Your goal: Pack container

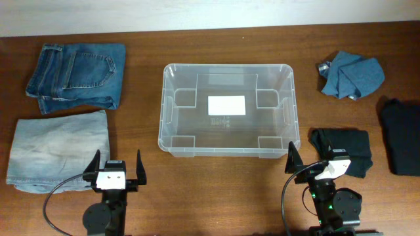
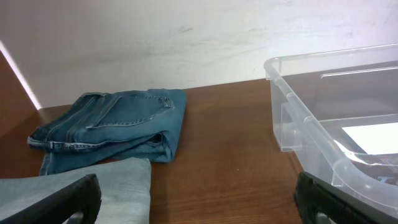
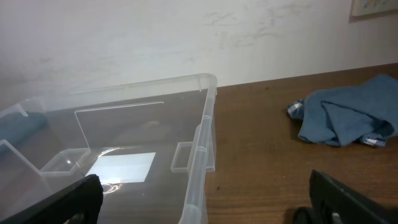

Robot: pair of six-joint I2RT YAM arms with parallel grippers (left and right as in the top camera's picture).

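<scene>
The container (image 1: 227,66), a clear rectangular bin with a white label (image 1: 226,105) on its base, stands empty at the table's middle. My left gripper (image 1: 119,164) is open near the front edge, left of the bin, with nothing between its fingers. In the left wrist view the left gripper (image 2: 199,202) spans bare wood, with the container (image 2: 292,99) to its right. My right gripper (image 1: 326,159) is open at the bin's front right corner. In the right wrist view the right gripper (image 3: 205,199) straddles the container's right rim (image 3: 208,118) without holding anything.
Folded dark blue jeans (image 1: 77,75) lie at the back left, and folded light blue jeans (image 1: 59,149) lie in front of them. A bunched blue cloth (image 1: 351,75) is at the back right. A black garment (image 1: 341,147) lies by the right gripper, another dark one (image 1: 401,134) at the right edge.
</scene>
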